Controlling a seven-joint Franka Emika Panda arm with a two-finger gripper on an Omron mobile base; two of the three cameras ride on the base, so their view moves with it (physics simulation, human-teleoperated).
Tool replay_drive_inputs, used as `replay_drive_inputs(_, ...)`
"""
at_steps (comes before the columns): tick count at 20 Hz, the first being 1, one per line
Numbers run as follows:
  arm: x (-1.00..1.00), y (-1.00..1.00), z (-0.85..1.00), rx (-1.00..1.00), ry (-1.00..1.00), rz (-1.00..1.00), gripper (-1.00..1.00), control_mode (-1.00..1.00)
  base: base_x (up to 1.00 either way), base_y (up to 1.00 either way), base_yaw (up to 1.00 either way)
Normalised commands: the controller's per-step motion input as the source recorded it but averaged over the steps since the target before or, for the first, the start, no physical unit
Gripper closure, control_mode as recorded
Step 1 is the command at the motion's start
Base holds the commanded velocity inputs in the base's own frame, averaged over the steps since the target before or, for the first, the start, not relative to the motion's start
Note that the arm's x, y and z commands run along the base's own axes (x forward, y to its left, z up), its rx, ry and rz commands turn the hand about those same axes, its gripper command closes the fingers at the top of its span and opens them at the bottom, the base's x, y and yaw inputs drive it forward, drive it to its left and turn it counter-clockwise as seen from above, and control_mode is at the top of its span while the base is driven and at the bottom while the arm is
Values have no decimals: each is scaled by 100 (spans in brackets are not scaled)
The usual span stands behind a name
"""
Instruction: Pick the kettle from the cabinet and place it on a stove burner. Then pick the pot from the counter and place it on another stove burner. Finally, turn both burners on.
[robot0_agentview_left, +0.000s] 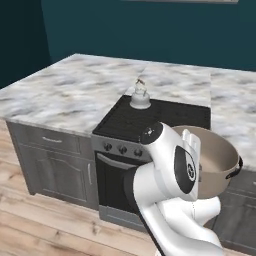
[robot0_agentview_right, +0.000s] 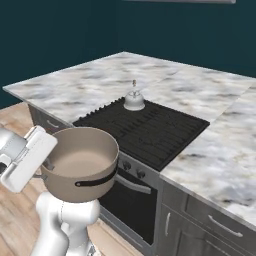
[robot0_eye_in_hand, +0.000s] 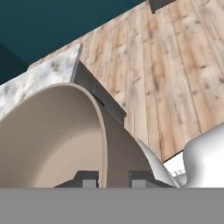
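We are holding the pot (robot0_agentview_right: 82, 162) up in the air in front of the stove (robot0_agentview_right: 145, 131), with our gripper (robot0_eye_in_hand: 109, 178) pinching its wall at the rim: in the hand view one finger tip (robot0_eye_in_hand: 87, 180) is sitting against the pale cream inside and the other against the tan outside, the thin rim running straight up between them. The pot is hanging out from the hand, tilted a little, its open mouth facing up and toward the cooktop, and one dark side handle (robot0_agentview_right: 95, 181) is showing on the wall that faces away from the fingers. Beyond the pot from the hand, the black grid grates (robot0_agentview_left: 150, 120) are spreading across the cooktop, and on the far burner, well apart from the pot, the kettle (robot0_agentview_left: 140, 98) is standing upright with its thin wire handle arching above it. The row of dark round knobs (robot0_agentview_left: 121, 149) is lying below and ahead of the hand on the stove's grey front, above the oven door (robot0_agentview_left: 111, 182). The marble counter (robot0_agentview_left: 70, 92) is wrapping around the stove on both sides of the hand and behind the kettle. Under the hand, the wooden floor (robot0_eye_in_hand: 175, 65) is showing, with the grey lower cabinets (robot0_agentview_left: 52, 165) standing beside the stove.
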Motion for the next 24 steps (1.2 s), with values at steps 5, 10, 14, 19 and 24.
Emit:
replay_drive_inputs(5,0,0,0,0,0,0,100,100,49,0,-13)
replay_drive_inputs(10,0,0,0,0,0,0,100,100,51,2,-10)
replay_drive_inputs(14,0,0,0,0,0,0,100,100,34,11,-13)
replay_drive_inputs(19,0,0,0,0,0,0,100,100,6,0,-3)
replay_drive_inputs(24,0,0,0,0,0,0,100,100,28,7,-22)
